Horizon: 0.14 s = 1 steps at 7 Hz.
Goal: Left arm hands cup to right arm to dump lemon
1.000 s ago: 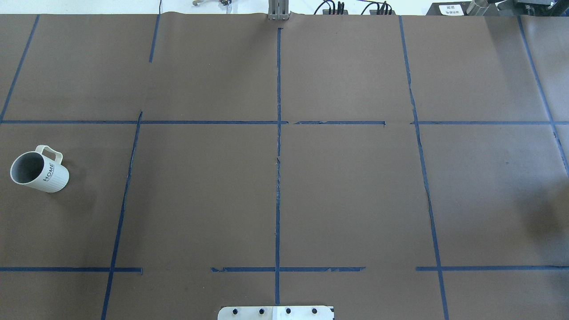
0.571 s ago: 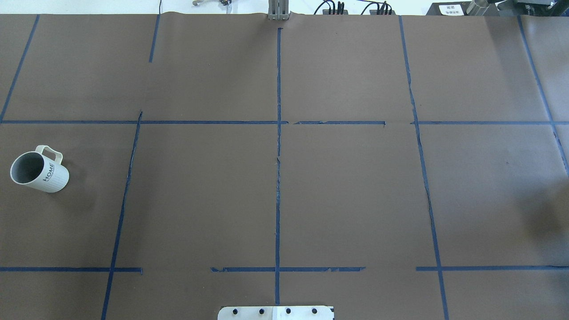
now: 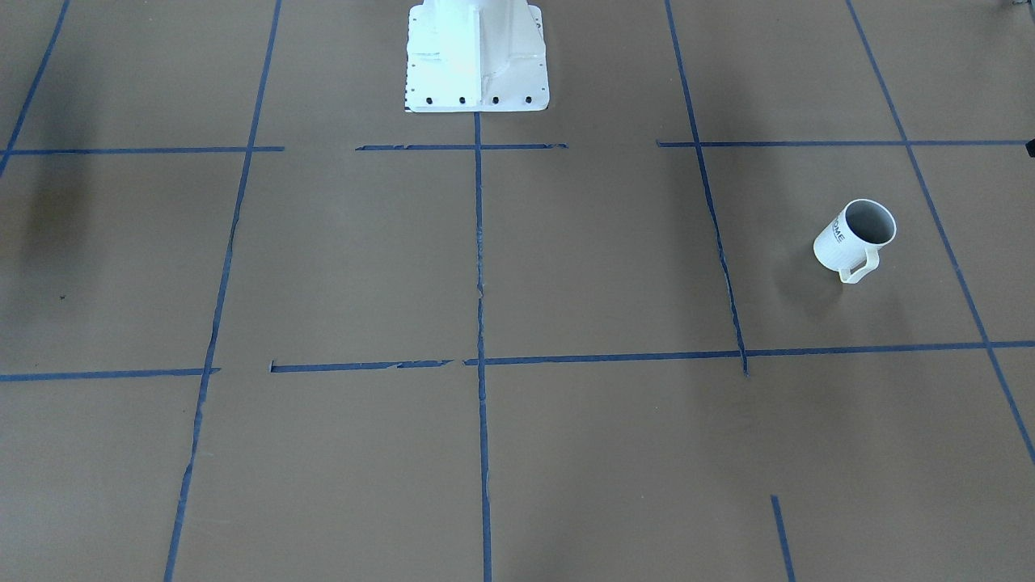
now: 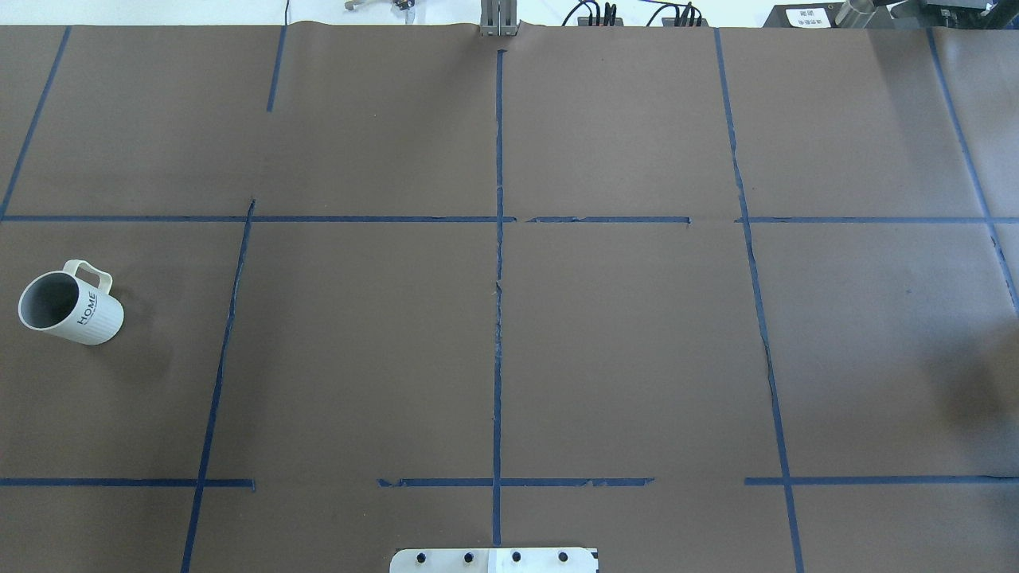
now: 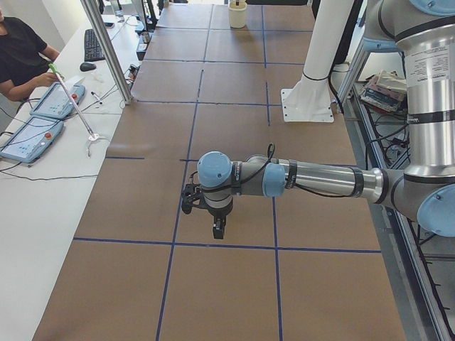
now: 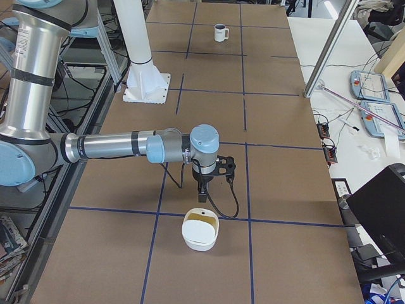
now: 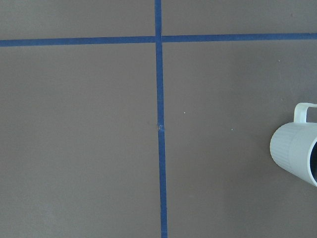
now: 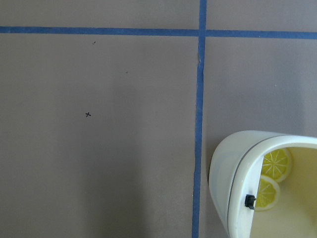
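Note:
The off-white cup with "HOME" lettering stands upright at the table's left, its handle away from the robot. It also shows in the front view, the right-side view and the left wrist view. Its inside shows only grey. Two yellow lemon slices lie in a white bowl at the table's right end. The left gripper hangs high over the left end; I cannot tell its state. The right gripper hangs beside the bowl; I cannot tell its state.
Brown table cover with a blue tape grid. The white robot pedestal stands at mid-table on the robot's side. A metal post and a desk with teach pendants line the far side, where a person sits.

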Tool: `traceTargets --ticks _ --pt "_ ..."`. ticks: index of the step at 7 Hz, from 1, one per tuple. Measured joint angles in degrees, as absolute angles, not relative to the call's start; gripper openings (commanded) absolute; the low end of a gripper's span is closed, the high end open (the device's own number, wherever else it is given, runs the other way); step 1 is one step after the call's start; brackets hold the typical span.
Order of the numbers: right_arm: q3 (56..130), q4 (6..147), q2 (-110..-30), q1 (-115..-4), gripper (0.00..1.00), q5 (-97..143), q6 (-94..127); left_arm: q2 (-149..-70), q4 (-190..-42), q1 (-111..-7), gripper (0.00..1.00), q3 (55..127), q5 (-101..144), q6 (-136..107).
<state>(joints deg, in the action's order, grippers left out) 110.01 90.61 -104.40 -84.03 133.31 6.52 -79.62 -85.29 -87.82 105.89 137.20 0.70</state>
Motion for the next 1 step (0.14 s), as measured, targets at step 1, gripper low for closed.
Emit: traceTargets --ticks 1 --pt "109.49 90.52 -104.28 -84.03 1.0 133.27 6.32 -79.67 -85.32 -87.81 1.0 105.94 137.17 0.7"
